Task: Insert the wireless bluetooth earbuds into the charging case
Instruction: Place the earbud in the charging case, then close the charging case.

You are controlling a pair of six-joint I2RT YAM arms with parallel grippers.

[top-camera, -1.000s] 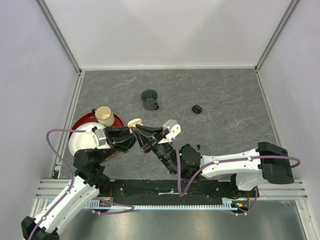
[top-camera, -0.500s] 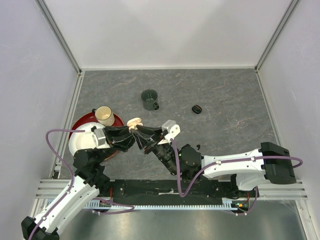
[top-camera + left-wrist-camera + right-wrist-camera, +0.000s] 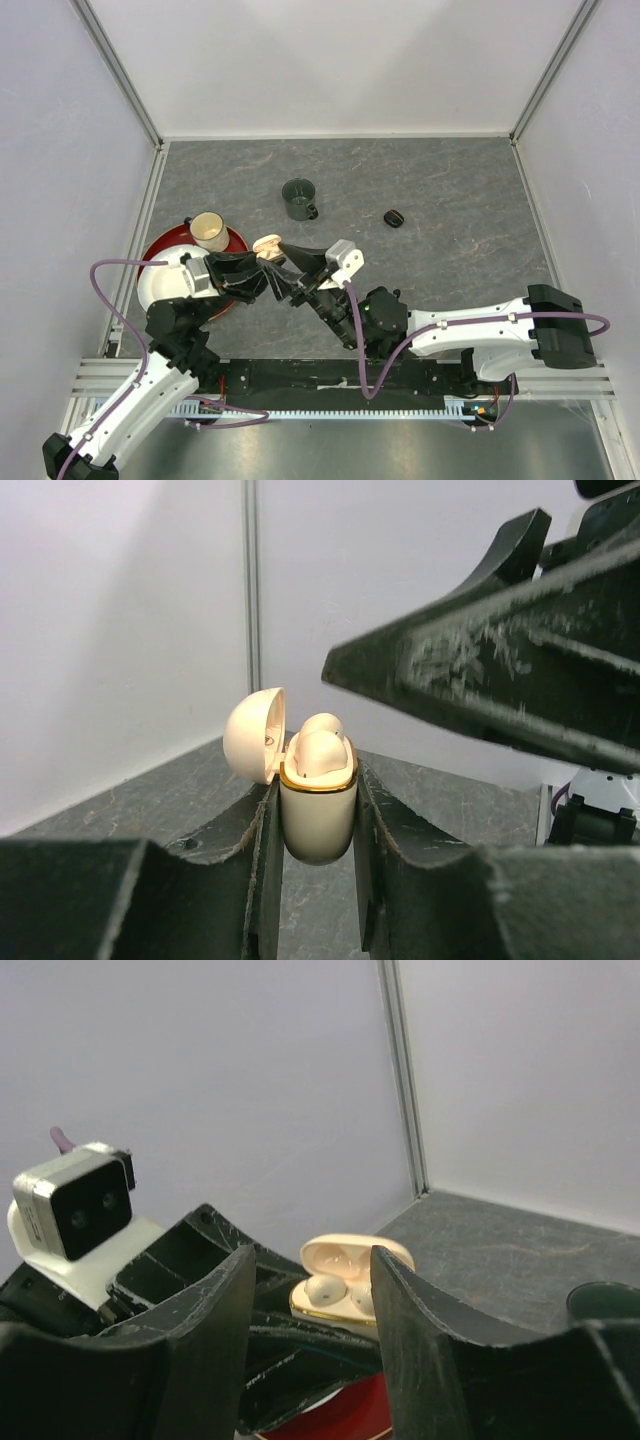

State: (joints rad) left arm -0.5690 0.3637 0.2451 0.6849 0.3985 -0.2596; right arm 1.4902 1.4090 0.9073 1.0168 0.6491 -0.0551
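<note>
The left claw (image 3: 316,780) is pinching the cream charging case (image 3: 318,820) by its two sides. It is holding the case upright above the surface (image 3: 450,200), with the lid (image 3: 253,735) hanging open to one side. Held this way, the sockets are facing up and staying reachable for the other arm.

Two cream earbuds (image 3: 320,748) are sitting in the mouth of the case, right between this claw's fingertips (whether they are pushed fully home I cannot tell).

The right claw (image 3: 312,1280) is standing spread and carrying nothing. The case is lying just ahead of its fingers and is not touching them. I am judging it free either to press the earbuds down or to fetch more.

A small dark object (image 3: 394,218) is lying well beyond the right claw, apart from the green mug (image 3: 299,199).
</note>
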